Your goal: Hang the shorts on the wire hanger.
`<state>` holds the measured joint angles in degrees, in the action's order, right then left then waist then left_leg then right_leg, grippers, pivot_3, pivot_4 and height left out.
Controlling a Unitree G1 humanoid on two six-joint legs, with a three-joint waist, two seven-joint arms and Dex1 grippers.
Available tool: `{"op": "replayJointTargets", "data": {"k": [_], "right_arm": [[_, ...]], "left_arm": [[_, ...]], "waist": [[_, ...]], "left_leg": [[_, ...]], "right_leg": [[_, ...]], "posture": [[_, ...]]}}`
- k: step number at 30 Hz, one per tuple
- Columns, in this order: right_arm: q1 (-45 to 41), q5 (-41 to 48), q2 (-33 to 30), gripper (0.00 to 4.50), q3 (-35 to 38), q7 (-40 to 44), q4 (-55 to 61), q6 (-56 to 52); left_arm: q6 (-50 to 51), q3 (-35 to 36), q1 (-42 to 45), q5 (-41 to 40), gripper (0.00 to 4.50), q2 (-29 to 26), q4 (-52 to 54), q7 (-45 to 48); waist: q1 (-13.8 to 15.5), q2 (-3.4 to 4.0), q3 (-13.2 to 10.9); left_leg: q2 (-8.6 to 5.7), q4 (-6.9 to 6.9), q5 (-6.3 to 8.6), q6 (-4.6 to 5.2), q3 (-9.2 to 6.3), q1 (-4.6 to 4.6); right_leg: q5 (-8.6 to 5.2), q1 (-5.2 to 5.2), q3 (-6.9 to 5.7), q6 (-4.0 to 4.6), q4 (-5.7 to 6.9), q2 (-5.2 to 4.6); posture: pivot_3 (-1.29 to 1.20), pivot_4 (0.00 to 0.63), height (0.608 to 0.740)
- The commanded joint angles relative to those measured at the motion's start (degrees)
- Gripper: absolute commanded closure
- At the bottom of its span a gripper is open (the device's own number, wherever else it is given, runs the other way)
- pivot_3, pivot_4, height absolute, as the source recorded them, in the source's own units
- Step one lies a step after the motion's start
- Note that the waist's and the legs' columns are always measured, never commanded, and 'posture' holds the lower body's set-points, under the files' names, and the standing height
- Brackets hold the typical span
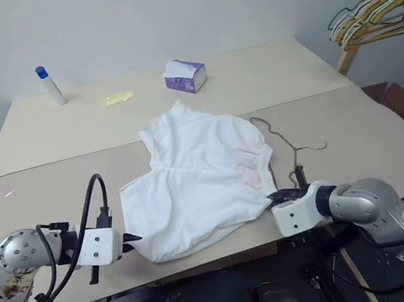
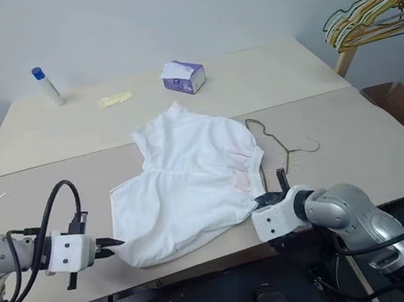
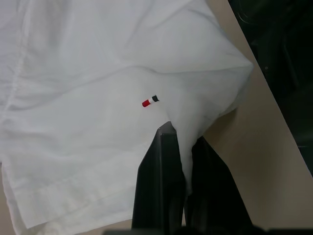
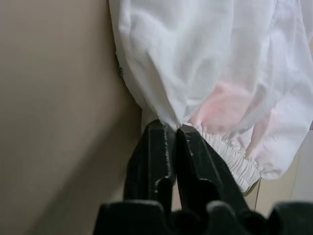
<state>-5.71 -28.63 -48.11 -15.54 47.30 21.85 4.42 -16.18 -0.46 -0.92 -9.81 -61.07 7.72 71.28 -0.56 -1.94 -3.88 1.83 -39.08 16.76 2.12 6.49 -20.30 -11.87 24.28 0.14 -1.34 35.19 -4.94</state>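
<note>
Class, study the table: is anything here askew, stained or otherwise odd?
Yes: the shorts lie skewed with a faint pink mark near the elastic waistband, and partly cover the wire hanger they should hang on.

There was one pair of white shorts (image 1: 199,179) on the bench (image 1: 370,129), and one thin wire hanger (image 1: 289,145) lying beside it. Toward the far side stood one bottle with a blue cap (image 1: 50,85), one purple tissue box (image 1: 186,75) and one small yellow packet (image 1: 117,99). Two end effectors were at the near edge, the left end effector (image 1: 134,239) and the right end effector (image 1: 273,199), one at each side of the shorts. Off to the right hung one bunch of mixed hangers (image 1: 377,10) on a wooden rack (image 1: 363,1); I could not count them singly.
</note>
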Motion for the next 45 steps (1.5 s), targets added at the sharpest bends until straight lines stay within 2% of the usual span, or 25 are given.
{"op": "replayJointTargets", "data": {"k": [1, 5, 7, 13, 14, 16, 18, 20, 22, 24, 26, 28, 30, 32, 36, 38, 41, 45], "right_arm": [[-1.18, 5.24, -3.36, 4.48, 3.62, -0.11, -1.23, 8.35], [-3.97, 12.9, -7.44, 4.48, 4.65, 2.99, -6.26, 17.93], [-7.94, 14.5, -7.29, 4.48, 4.3, 3.41, -10.79, 21.09], [-25.55, 17.53, 0.13, 4.48, 3.77, 3.26, -26.76, 19.86], [-30.97, 16.27, 2.33, 4.48, 3.61, 1.52, -32.2, 19.42], [-43.64, 10.9, 6.88, 4.48, 2.99, -6.88, -45.76, 19.76], [-57.58, 4.93, 11.49, 4.48, 1.73, -19.74, -61.69, 18.93], [-69.18, -1.72, 14.6, 4.48, -0.93, -36.02, -74.99, 18.12], [-77.26, -4.39, 17.21, 4.48, -1.53, -50.63, -83.37, 17.79], [-82.32, -4.32, 18.95, 4.48, -0.49, -61.32, -88.55, 19.65], [-84.69, -4.3, 19.47, 4.48, -0.04, -68.44, -91.13, 22.5], [-85.34, -3.2, 19.78, 4.48, 0.58, -70.85, -92.76, 25.71], [-84.45, -2.36, 19.72, 4.48, 0.56, -69.1, -93.81, 28.61], [-81.86, -2.13, 19.35, 4.48, -0.22, -65.4, -94.51, 31.84], [-75.06, -0.31, 18.33, 4.48, -0.84, -53.69, -94.33, 40.32], [-71.9, 1.74, 18.15, 4.48, -0.44, -45.87, -94.03, 43.42], [-65.93, 3.76, 17.86, 4.48, -1.08, -34.32, -93.28, 48.42], [-59.01, 2.88, 17.57, 4.48, -3.09, -28.79, -91.41, 53.32]], "left_arm": [[0.18, 1.6, -1.33, -1.7, 4.5, -0.59, 2.01, 0.74], [0.79, 1.92, -3.79, -4.85, 4.5, -1.45, 4.29, 3.71], [1.41, 1.42, -2.4, -4.91, 4.5, 0.38, 4.45, 2.35], [4.75, -0.31, 14.22, -0.94, 4.5, 9.31, -5.18, -5.54], [5.02, -0.74, 20.62, 1.72, 4.5, 11.26, -10.59, -8.54], [3.14, -1.63, 35.86, 8.16, 4.5, 15.31, -24.55, -17.11], [3.36, -2.77, 54.69, 15.6, 4.5, 19.73, -41.97, -32.11], [2.93, -4.87, 70.96, 23.34, 4.5, 22.28, -57.54, -50.1], [2.13, -8.29, 83.16, 31.13, 4.5, 22.78, -68.73, -70.05], [1.32, -9.12, 91.91, 34.21, 4.5, 22.77, -75.18, -83.76], [-1.15, -11.59, 96.73, 38.65, 4.5, 21.55, -77.68, -94.16], [-4.86, -13.19, 98.75, 41.13, 4.5, 20.62, -78.72, -98.79], [-8.23, -13.0, 98.83, 40.63, 4.5, 20.31, -78.95, -97.58], [-14.44, -12.96, 95.76, 39.48, 4.5, 19.7, -77.83, -92.22], [-28.98, -11.88, 83.35, 32.07, 4.5, 17.55, -72.44, -71.88], [-32.96, -10.65, 75.76, 25.85, 4.5, 16.25, -67.89, -60.91], [-30.79, -9.0, 59.41, 10.26, 4.5, 13.54, -53.37, -41.08], [-21.35, -8.16, 39.13, 0.45, 4.5, 7.44, -34.01, -26.73]], "waist": [[-0.04, 0.0, 0.0], [-0.16, 0.0, 0.0], [-0.31, 0.0, 0.0], [-0.16, 0.01, 0.31], [-0.18, 0.0, 0.38], [-0.13, 0.01, 0.47], [-0.17, 0.01, 0.47], [-0.24, 0.01, 0.48], [-0.33, -0.04, 0.61], [-0.31, 0.01, 0.98], [-0.3, 0.04, 1.06], [-0.31, 0.05, 1.05], [-0.34, 0.08, 1.03], [-0.44, 0.08, 1.03], [-0.8, 0.21, 1.07], [-1.41, 0.22, 1.07], [-2.79, 0.25, 1.09], [-4.37, 0.25, 1.09]], "left_leg": [[0.01, 0.0, 0.0, 0.0, 0.0, 0.0], [0.03, 0.01, 0.01, 0.0, 0.0, 0.01], [0.05, 0.0, 0.01, 0.0, 0.0, 0.04], [0.07, -0.19, -0.11, -0.15, -0.05, 0.09], [0.09, -0.22, -0.12, -0.16, -0.06, 0.04], [0.09, -0.27, -0.14, -0.2, -0.08, 0.05], [0.13, -0.31, -0.33, -0.42, -0.16, -0.27], [0.13, -0.32, -0.63, -0.92, -0.29, -0.65], [0.09, -0.19, -0.72, -1.09, -0.4, -1.07], [-0.01, 0.4, -0.67, -1.19, -0.32, -1.62], [0.01, 0.89, -0.6, -1.28, -0.23, -1.68], [-0.01, 1.35, -0.59, -1.31, -0.16, -1.59], [0.02, 1.38, -0.54, -1.39, -0.16, -1.67], [-0.02, 1.36, -0.54, -1.39, -0.15, -1.83], [-0.08, 1.2, -0.56, -1.38, -0.1, -1.44], [-0.03, 1.05, -0.58, -1.35, -0.06, -0.85], [0.07, 0.64, -0.7, -1.28, -0.06, -0.87], [0.12, 0.14, -0.67, -1.23, -0.02, -0.92]], "right_leg": [[0.01, 0.0, 0.01, 0.0, -0.01, -0.01], [0.0, -0.01, 0.02, 0.0, -0.04, -0.02], [-0.01, -0.03, 0.03, -0.01, -0.04, -0.01], [0.44, -0.22, 0.07, -0.11, 0.0, 0.28], [0.47, -0.19, 0.07, -0.1, -0.01, 0.33], [0.5, -0.25, 0.06, -0.07, 0.01, 0.38], [0.83, -0.08, -0.03, 0.01, -0.23, 0.49], [0.94, 0.15, -0.17, 0.01, -0.21, 0.49], [0.99, 0.65, -0.19, 0.0, -0.12, 0.44], [0.93, 1.54, -0.15, -0.01, -0.2, 0.38], [0.91, 1.92, -0.45, 0.0, -0.16, 0.34], [0.87, 2.03, -1.25, 0.01, -0.28, 0.19], [0.69, 2.03, -1.9, 0.02, -0.36, 0.05], [0.56, 2.03, -2.58, 0.05, -0.65, -0.21], [0.63, 1.29, -2.82, 0.17, -0.99, -0.38], [0.72, 0.64, -2.83, 0.25, -1.03, -0.37], [0.95, 0.63, -2.77, 0.32, -0.76, -0.35], [0.95, 0.86, -2.49, 0.35, -0.07, -0.36]], "posture": [[0.03, 0.053, 0.74], [0.03, 0.043, 0.74], [0.03, 0.035, 0.74], [0.03, 0.003, 0.74], [0.04, 0.0, 0.74], [0.05, 0.0, 0.74], [0.07, 0.0, 0.74], [0.08, 0.0, 0.74], [0.09, 0.0, 0.74], [0.09, 0.0, 0.74], [0.09, 0.0, 0.74], [0.1, 0.0, 0.74], [0.1, 0.0, 0.74], [0.1, 0.0, 0.74], [0.09, 0.0, 0.74], [0.08, 0.0, 0.74], [0.08, 0.0, 0.74], [0.09, 0.0, 0.74]]}}
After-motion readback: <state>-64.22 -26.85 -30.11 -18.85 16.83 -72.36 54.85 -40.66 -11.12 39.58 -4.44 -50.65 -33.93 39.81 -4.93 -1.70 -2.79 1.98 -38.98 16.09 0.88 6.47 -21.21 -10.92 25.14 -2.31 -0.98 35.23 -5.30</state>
